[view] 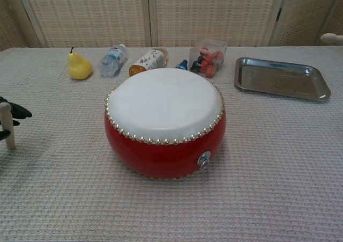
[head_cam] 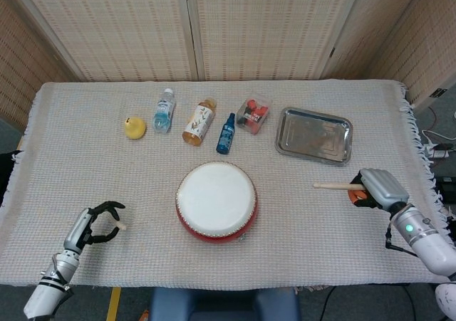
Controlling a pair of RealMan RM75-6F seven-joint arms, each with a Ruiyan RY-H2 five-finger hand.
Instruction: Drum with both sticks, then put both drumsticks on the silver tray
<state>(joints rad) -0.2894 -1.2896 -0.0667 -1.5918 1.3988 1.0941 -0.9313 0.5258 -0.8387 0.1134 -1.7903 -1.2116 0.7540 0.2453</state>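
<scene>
The red drum [head_cam: 216,200] with a white skin stands in the middle of the table, also seen in the chest view [view: 165,121]. My left hand [head_cam: 92,225] is at the front left, well left of the drum. It grips the left drumstick [view: 7,125], which stands nearly upright; from above only its end [head_cam: 121,225] shows. My right hand [head_cam: 377,187] holds the right drumstick [head_cam: 333,186] level, pointing left, to the right of the drum and in front of the silver tray [head_cam: 314,135]. The tray holds nothing.
Along the back stand a yellow pear [head_cam: 135,127], a water bottle [head_cam: 164,110], a tea bottle [head_cam: 199,121], a small blue bottle [head_cam: 226,134] and a clear box of red items [head_cam: 254,114]. The fringed cloth edge runs down the table's right side.
</scene>
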